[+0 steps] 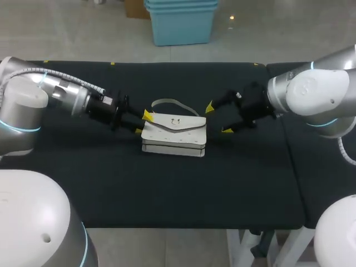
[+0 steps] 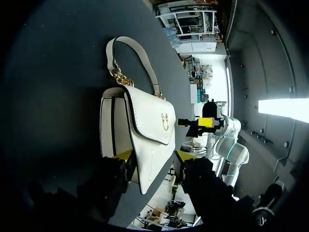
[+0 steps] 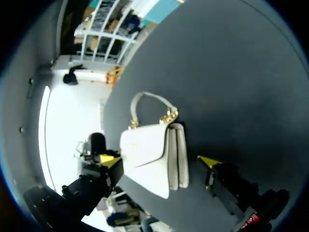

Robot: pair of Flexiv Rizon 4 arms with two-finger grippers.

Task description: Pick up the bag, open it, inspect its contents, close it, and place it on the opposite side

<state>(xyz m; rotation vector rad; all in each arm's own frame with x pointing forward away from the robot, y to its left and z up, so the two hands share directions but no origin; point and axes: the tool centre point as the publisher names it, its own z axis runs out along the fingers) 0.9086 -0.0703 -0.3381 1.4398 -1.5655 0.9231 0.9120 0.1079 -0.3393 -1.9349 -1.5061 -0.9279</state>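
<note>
A black cloth-covered worktop (image 1: 183,189) carries everything. The left arm (image 1: 61,94), silver and white, comes in over the left edge. The right arm (image 1: 311,94) comes in over the right edge.

A white leather flap handbag (image 1: 173,130) lies flat about midway between those edges, a little nearer the far edge. Its flap faces up, and its white strap handle (image 1: 172,103) arches toward the far edge.

The left gripper (image 1: 143,123) is at the bag's left end with its yellow-tipped fingers spread. In the left wrist view that end sits between the tips, but I cannot tell whether they press on it.

The right gripper (image 1: 218,118) is just beside the bag's right end, fingers wide apart and holding nothing.

A small gold clasp (image 1: 176,122) sits on the flap.
</note>
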